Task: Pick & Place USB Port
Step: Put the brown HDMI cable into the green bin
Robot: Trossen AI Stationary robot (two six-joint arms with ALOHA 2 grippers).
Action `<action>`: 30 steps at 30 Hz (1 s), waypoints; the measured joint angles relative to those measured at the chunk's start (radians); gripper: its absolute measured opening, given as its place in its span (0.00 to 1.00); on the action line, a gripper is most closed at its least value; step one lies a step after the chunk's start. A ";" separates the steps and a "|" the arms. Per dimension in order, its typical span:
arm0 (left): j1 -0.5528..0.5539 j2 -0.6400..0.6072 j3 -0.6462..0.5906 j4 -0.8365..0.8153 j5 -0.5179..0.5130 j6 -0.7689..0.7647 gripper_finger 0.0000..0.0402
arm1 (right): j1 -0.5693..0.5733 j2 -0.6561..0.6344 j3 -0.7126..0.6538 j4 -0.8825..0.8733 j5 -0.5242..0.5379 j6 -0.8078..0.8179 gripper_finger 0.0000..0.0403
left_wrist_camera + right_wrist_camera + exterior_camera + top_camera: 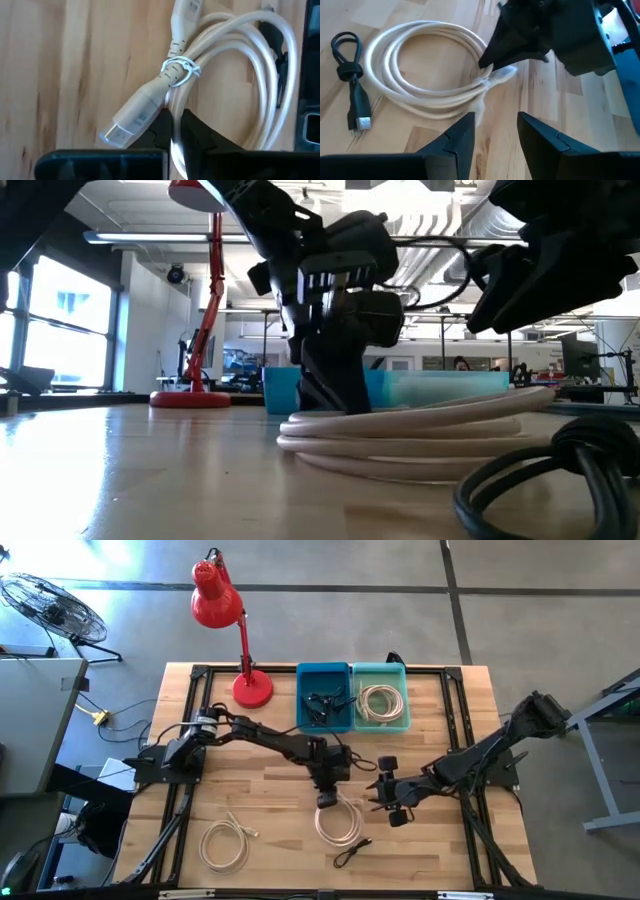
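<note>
The left gripper's fingers point(172, 131) are clenched on the coiled white USB cable point(338, 822) at the desk's point(260, 790) centre, its plug end pointing toward 12 o'clock and the bins, while the right gripper point(385, 790), fingers parted and empty, hovers at the coil's 2 o'clock.

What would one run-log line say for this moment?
left gripper: shut on white cable coil | right gripper: open, beside coil | black cable: on table

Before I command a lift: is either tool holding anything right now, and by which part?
The left tool is shut on the white coiled cable, pinching its looped strands beside the twist tie, near the connector end. The right tool stands open nearby, holding nothing.
</note>
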 joint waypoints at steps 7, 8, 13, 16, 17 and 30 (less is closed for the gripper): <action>-0.030 -0.008 -0.003 0.198 -0.005 0.048 0.02 | 0.036 -0.003 0.000 -0.001 0.113 -0.035 0.35; -0.033 -0.008 -0.003 0.225 -0.002 0.048 0.02 | 0.044 -0.007 0.000 -0.001 0.137 -0.037 0.35; -0.033 -0.052 -0.007 0.290 -0.037 0.097 0.02 | 0.106 -0.059 0.000 0.016 0.271 -0.075 0.35; -0.019 -0.111 -0.007 0.282 -0.072 0.152 0.02 | 0.162 -0.096 0.001 0.049 0.316 -0.125 0.35; -0.009 -0.133 -0.006 0.285 -0.075 0.165 0.02 | 0.182 -0.108 0.000 0.054 0.330 -0.143 0.35; 0.041 -0.445 -0.002 0.192 -0.254 0.352 0.02 | 0.495 -0.141 0.000 0.225 0.815 -0.441 0.35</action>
